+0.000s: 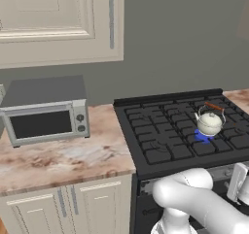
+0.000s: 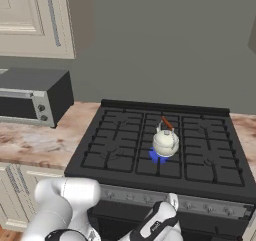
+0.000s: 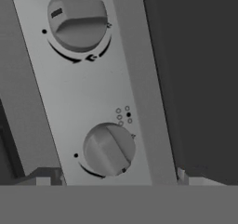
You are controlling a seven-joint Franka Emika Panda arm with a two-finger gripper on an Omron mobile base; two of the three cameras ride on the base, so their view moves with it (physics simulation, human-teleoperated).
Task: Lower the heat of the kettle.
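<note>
The cream-white kettle (image 1: 210,122) (image 2: 165,141) stands upright on a front burner of the black stove (image 1: 165,131) (image 2: 125,145), with a blue flame (image 1: 203,137) (image 2: 157,156) under it. My gripper (image 3: 114,178) (image 2: 171,201) is pressed close to the stove's silver control panel (image 3: 93,93), open, its two fingertips (image 3: 42,176) spread wide on either side of a grey knob (image 3: 109,148). That knob's ridge is turned diagonally. A second knob (image 3: 77,18) sits further along the panel. In the left base view my hand (image 1: 238,182) is low at the stove's front edge.
A silver toaster oven (image 1: 46,119) (image 2: 30,100) stands on the marble counter (image 1: 63,155) left of the stove. Cream wall cabinets (image 1: 58,19) hang above it. The dark oven front (image 3: 195,79) runs beside the panel.
</note>
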